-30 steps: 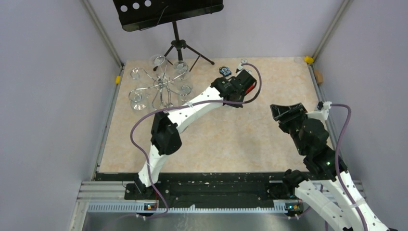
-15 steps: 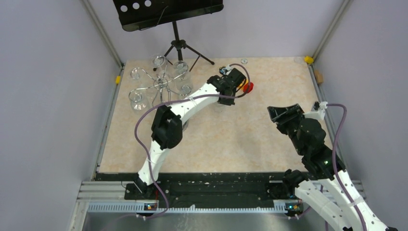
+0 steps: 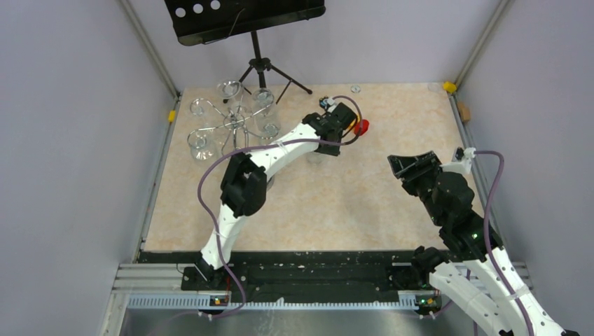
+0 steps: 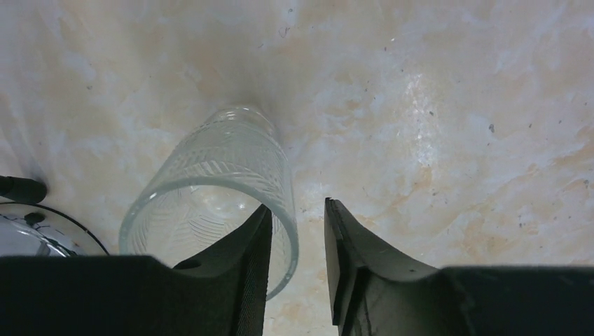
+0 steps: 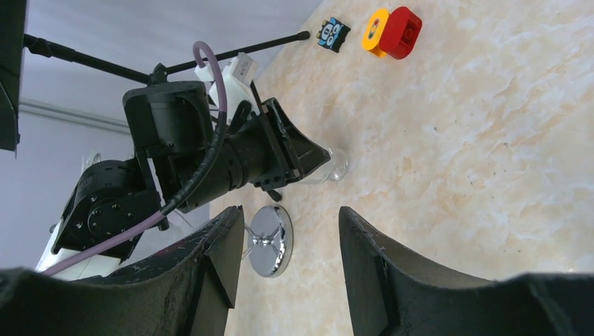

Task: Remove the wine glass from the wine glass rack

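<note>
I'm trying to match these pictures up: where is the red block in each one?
Top external: red block at the far centre of the marbled tabletop.
Left wrist: not in view.
Right wrist: red block top right, beside a yellow piece.
Shared landmark: that tabletop.

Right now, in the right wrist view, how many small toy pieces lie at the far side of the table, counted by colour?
Red block: 1
Yellow round piece: 1
Blue and black piece: 1
Total: 3
</note>
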Motion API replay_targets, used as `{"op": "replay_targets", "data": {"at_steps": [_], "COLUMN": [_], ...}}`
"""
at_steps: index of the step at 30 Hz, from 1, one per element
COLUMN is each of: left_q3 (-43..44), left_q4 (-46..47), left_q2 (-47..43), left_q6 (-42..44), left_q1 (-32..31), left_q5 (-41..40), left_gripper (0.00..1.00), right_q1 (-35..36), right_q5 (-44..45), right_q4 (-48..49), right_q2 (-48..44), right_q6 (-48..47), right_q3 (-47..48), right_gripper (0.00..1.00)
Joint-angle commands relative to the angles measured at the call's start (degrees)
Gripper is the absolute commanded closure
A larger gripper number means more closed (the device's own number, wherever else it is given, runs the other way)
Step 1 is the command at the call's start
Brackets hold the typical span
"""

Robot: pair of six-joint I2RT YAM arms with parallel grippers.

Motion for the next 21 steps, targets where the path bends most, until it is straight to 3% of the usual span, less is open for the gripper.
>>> {"op": "replay_targets", "data": {"at_steps": [1, 4, 8, 21], "left_q3": [0.34, 1.46, 3.46, 6.12], "left_q4": [1.89, 1.90, 1.73, 2.91], "left_q2": [-2.72, -4.69, -7.65, -19.14], "left_q6": [0.65, 1.92, 3.33, 5.84], "left_q1": [-0.14, -0.06, -0.15, -0.98], "left_q5": [-2.60, -3.92, -3.78, 10.22], "left_gripper": [0.57, 0.47, 0.24, 0.23], "right_q1": [-0.20, -0.21, -0.19, -0.20], "right_q5": [-0.90, -1.13, -1.71, -14.06], "right_q4": [1.52, 1.64, 1.82, 9.49], "right_q2": [0.22, 0.25, 0.33, 2.57], "right_q6": [0.08, 0.17, 0.34, -4.83], "right_q3": [0.06, -0.01, -0.17, 0.67], "right_gripper": [0.47, 0.47, 0.47, 0.30]}}
